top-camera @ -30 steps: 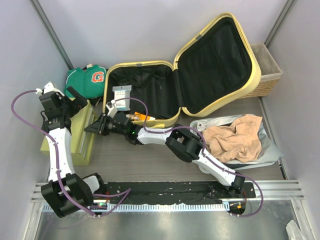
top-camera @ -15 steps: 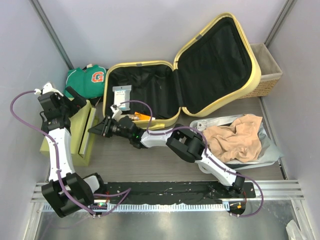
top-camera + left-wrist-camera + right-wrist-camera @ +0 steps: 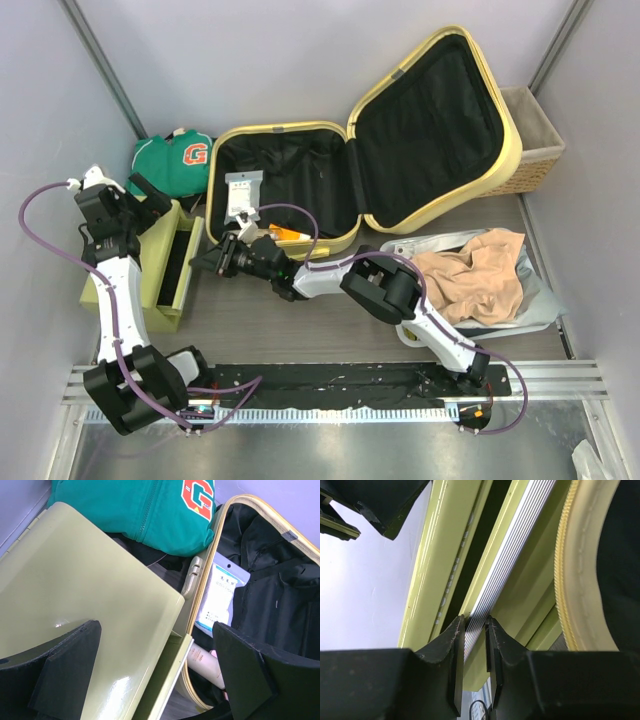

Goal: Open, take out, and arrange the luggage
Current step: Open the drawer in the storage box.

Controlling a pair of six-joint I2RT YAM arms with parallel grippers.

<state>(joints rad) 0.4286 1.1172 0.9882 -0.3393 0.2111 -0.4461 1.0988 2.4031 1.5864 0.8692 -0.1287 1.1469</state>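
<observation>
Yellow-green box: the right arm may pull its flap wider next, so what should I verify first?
1. Right pincer shut on the ribbed edge of the yellow-green box: ok.
2. Left pincer open, holding nothing: ok.
3. Left pincer clear of the box lid: cannot tell; it hovers right above it.
4. Suitcase open: ok.
5. White packet taken out of the suitcase: not ok; it lies inside.
</observation>
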